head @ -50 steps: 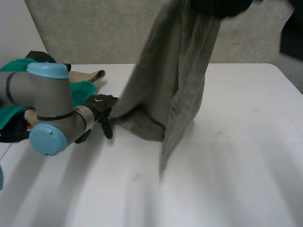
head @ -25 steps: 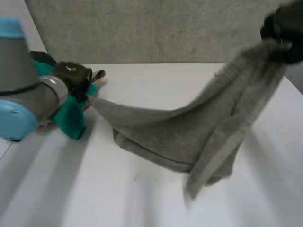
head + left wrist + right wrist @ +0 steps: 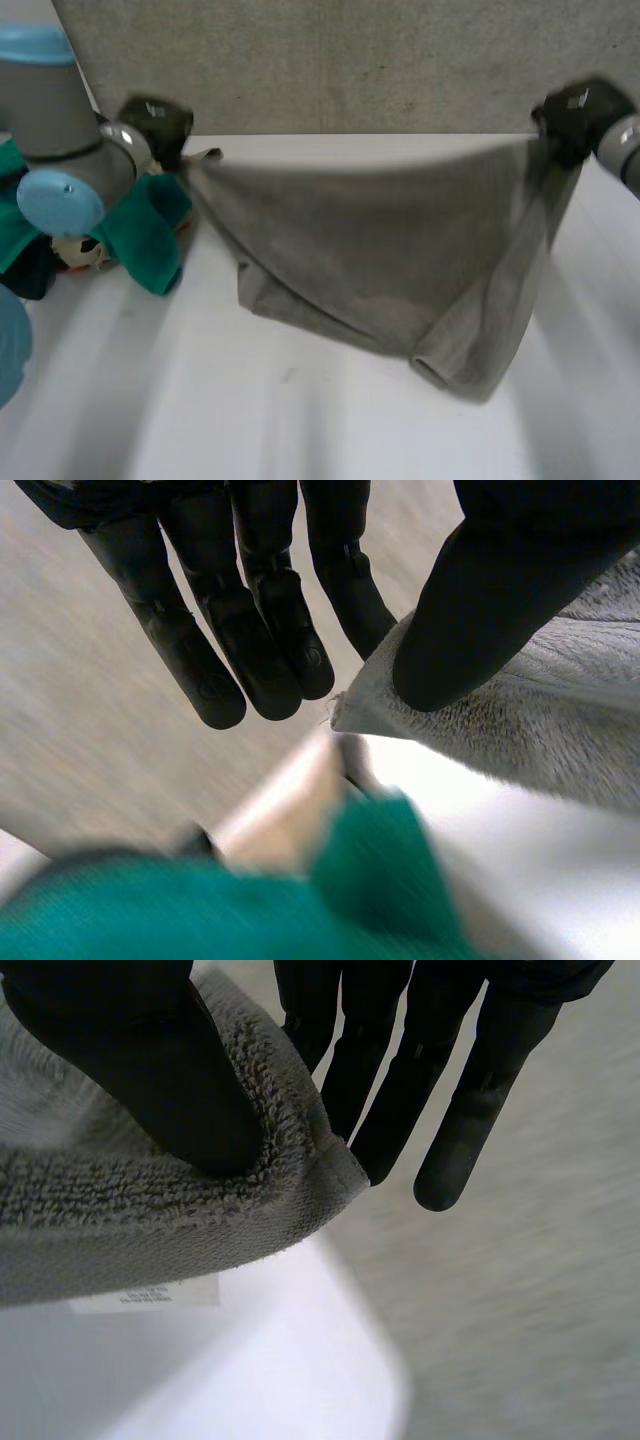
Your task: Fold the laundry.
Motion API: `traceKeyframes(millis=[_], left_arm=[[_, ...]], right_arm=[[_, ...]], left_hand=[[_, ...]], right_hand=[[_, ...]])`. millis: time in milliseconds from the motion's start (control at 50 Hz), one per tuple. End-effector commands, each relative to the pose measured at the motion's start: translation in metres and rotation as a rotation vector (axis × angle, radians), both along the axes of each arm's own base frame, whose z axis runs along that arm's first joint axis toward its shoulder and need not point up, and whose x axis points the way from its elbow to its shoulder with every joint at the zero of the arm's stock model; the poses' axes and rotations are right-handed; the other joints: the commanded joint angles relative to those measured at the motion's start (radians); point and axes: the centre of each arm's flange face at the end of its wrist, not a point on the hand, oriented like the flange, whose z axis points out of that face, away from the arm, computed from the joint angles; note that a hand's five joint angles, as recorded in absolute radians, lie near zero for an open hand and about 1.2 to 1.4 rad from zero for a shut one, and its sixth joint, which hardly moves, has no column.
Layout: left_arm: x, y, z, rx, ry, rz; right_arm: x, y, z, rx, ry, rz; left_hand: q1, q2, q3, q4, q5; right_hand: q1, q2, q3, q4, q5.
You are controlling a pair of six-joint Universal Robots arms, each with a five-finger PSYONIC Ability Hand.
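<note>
Wide apart above the desk (image 3: 200, 420), the left hand (image 3: 157, 121) and right hand (image 3: 573, 108) each pinch a top corner of the grey towel (image 3: 370, 250) between thumb and fingers, stretching it between them.

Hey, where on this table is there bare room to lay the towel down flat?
The widest bare patch of the table is the near strip in front of the grey towel. There is also bare surface past the towel's hanging end, on the side of the right hand. The side by the left hand is crowded with the green laundry pile.
</note>
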Motion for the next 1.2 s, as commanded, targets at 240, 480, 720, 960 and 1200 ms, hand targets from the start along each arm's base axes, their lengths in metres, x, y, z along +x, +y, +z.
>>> traceKeyframes(millis=[240,480,720,960,1200], left_arm=[[0.024,-0.005,0.170,-0.673,0.383,0.058],[0.029,-0.032,0.082,-0.436,0.309,0.104],[0.009,0.010,-0.050,0.016,0.145,0.073],[0.020,0.145,-0.077,0.414,-0.275,-0.059],[0.022,0.207,-0.077,0.632,-0.416,-0.177]], right_arm=[[0.004,-0.028,0.131,-0.733,-0.382,0.038],[0.010,-0.039,0.044,-0.464,-0.325,0.055],[-0.007,-0.027,-0.085,-0.026,-0.163,-0.030],[-0.059,0.080,-0.076,0.473,0.143,-0.064],[-0.072,0.124,-0.088,0.603,0.366,0.052]], left_hand=[[0.236,0.204,0.206,0.199,0.242],[0.236,0.204,0.206,0.199,0.242],[0.236,0.204,0.206,0.199,0.242],[0.236,0.204,0.206,0.199,0.242],[0.236,0.204,0.206,0.199,0.242]], right_hand=[[0.265,0.235,0.219,0.202,0.229],[0.265,0.235,0.219,0.202,0.229],[0.265,0.235,0.219,0.202,0.229],[0.265,0.235,0.219,0.202,0.229],[0.265,0.235,0.219,0.202,0.229]])
